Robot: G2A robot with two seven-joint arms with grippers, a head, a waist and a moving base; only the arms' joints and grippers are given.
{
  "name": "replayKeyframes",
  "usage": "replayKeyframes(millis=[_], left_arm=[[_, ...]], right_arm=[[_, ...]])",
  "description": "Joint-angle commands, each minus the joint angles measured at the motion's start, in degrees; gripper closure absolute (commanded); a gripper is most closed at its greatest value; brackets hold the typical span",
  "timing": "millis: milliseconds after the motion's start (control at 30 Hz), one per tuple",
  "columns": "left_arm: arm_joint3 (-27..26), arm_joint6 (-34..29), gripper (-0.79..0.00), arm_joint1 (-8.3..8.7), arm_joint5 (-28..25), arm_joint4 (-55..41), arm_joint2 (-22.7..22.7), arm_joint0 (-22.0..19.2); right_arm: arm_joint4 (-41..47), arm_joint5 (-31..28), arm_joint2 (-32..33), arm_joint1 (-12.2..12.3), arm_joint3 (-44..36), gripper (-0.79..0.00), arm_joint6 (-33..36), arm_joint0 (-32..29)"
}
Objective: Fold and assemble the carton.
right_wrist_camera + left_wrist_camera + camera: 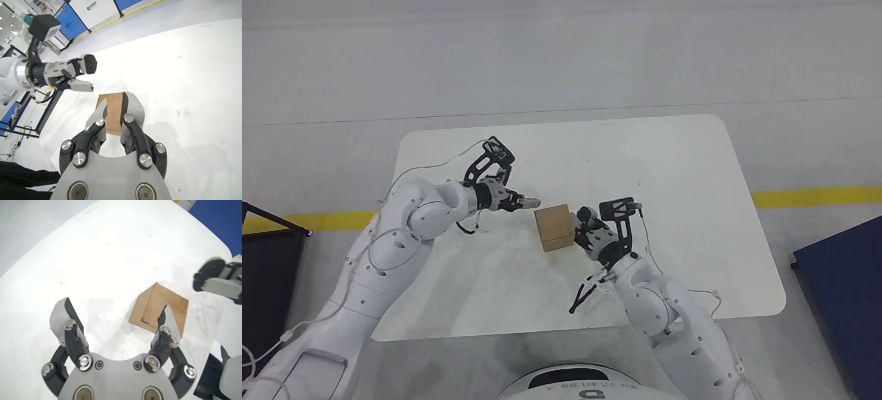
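Note:
A small brown carton (555,227) stands as a closed cube near the middle of the white table (682,180). My left gripper (529,203) hovers just off its upper-left corner, fingers wide open and holding nothing; in the left wrist view (116,308) the carton (145,306) lies beside one fingertip (167,313). My right gripper (587,228) sits close to the carton's right side. In the right wrist view (115,103) its fingers stand a narrow gap apart in front of the carton (113,113), not clamped on it. The left gripper (91,75) shows beyond, above the carton.
The table's front edge (572,335) runs just under my right arm, where a dark cable (582,295) hangs. A black frame (267,260) stands off the table's left side and a blue mat (842,290) lies off its right. Bare tabletop surrounds the carton.

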Motion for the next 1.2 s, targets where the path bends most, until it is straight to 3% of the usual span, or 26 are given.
replayKeyframes(millis=[0,133,233,500,800,1033,1167], left_arm=[[1.5,0.6,-0.785,-0.03,2.8,6.3,0.5,-0.8],[4.3,1.8,-0.785,-1.18,4.9,11.5,4.1,-3.5],[7.1,1.5,-0.785,-2.60,3.6,10.6,7.8,-5.8],[13.5,2.0,-0.785,-5.29,0.9,7.5,12.8,-9.6],[14.7,2.3,-0.785,-5.69,-0.3,6.8,12.5,-9.7],[13.9,1.8,-0.785,-5.47,-0.6,5.9,11.3,-8.3],[11.3,-1.9,-0.785,-4.90,-1.5,4.4,10.0,-6.9]], right_arm=[[-0.4,-2.5,-0.4,0.3,-0.5,0.000,2.7,-0.7],[-0.8,-6.3,-0.8,0.8,-1.1,0.000,6.9,-1.5],[-1.4,-6.9,-0.7,1.1,-1.3,0.000,9.8,-2.0],[-4.8,-1.0,-1.7,1.1,3.2,0.000,15.6,0.6],[-3.4,3.1,-3.6,0.2,6.7,0.000,11.3,5.0],[-3.5,4.8,0.3,1.0,3.9,0.000,10.7,0.8],[-3.9,4.7,0.8,1.3,1.5,0.000,10.9,-0.7]])
